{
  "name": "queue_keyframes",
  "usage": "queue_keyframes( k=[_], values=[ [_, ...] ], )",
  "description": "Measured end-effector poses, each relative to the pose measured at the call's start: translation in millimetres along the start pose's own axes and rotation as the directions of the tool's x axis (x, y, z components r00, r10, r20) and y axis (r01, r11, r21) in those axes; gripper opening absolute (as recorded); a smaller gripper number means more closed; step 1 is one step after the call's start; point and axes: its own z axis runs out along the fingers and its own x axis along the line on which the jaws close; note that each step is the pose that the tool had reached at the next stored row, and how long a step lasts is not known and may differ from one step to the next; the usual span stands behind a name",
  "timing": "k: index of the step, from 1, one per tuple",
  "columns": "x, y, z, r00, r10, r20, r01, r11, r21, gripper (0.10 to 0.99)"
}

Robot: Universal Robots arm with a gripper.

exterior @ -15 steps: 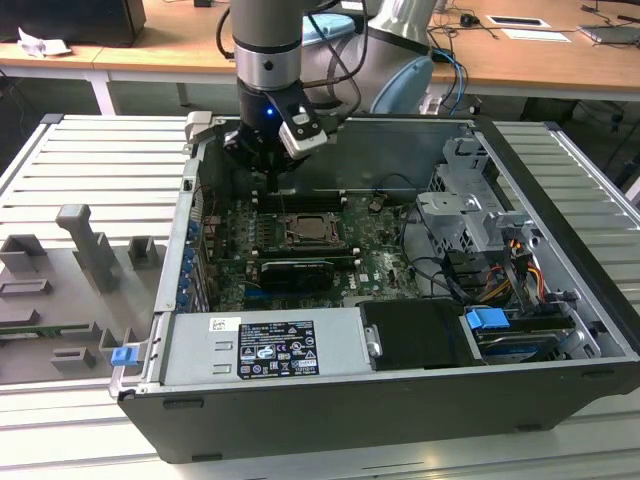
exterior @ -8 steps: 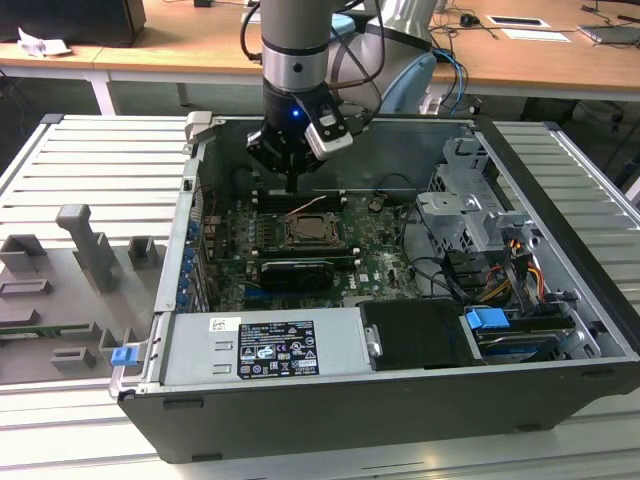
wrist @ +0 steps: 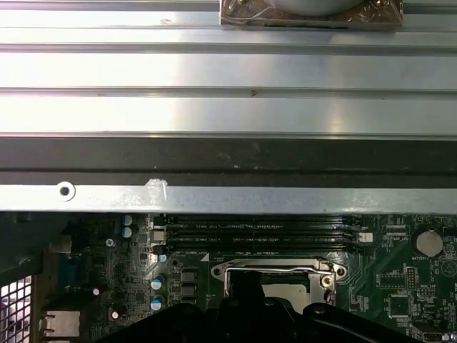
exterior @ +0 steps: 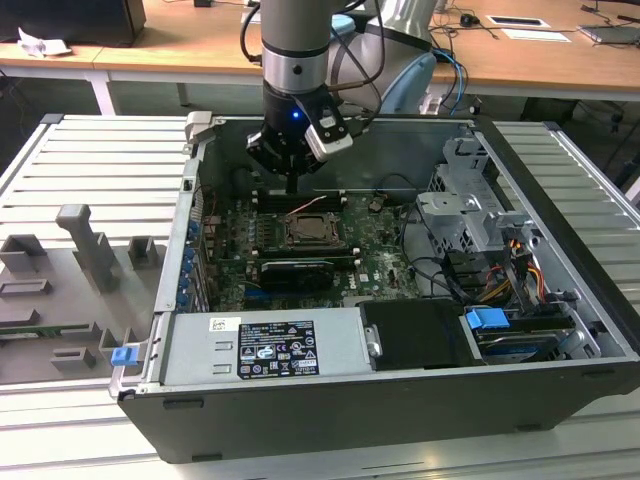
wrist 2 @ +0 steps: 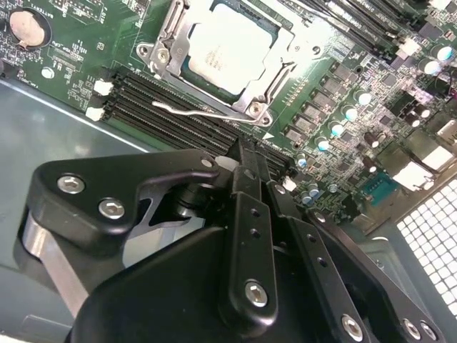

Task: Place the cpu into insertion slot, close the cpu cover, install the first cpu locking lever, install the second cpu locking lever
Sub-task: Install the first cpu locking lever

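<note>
Exterior view: the gripper [exterior: 291,183], clenched and empty, hangs at eleven o'clock of the insertion slot [exterior: 292,243]. The cpu [wrist 2: 227,46] lies seated there under the lowered cpu cover [wrist 2: 173,32]; a locking lever [wrist 2: 207,113] looks unlatched.

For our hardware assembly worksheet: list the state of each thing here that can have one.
Pale silvery square cpu: seated, top up.
Thin silver metal cpu cover: lowered flat around the cpu.
Silver wire locking lever: lies beside the cover; latching unclear.
Black claw: shut, empty.
Dark grey computer case: side open.
</note>
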Motion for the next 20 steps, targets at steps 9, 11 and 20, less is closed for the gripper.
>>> queue_keyframes(
  k=[9, 11, 20],
  values=[
    [-0.6, -0.1, 2.0, 1.0, 0.0, 0.0003, 0.0, 0.9998, -0.018, 0.106],
    [-0.6, -0.4, 4.3, 1.0, 0.0, 0.0, 0.0, 0.9998, -0.018, 0.106],
    [-4.5, -0.8, 14.2, 0.9994, -0.034, -0.0007, 0.034, 0.9993, -0.016, 0.106]
  ],
)
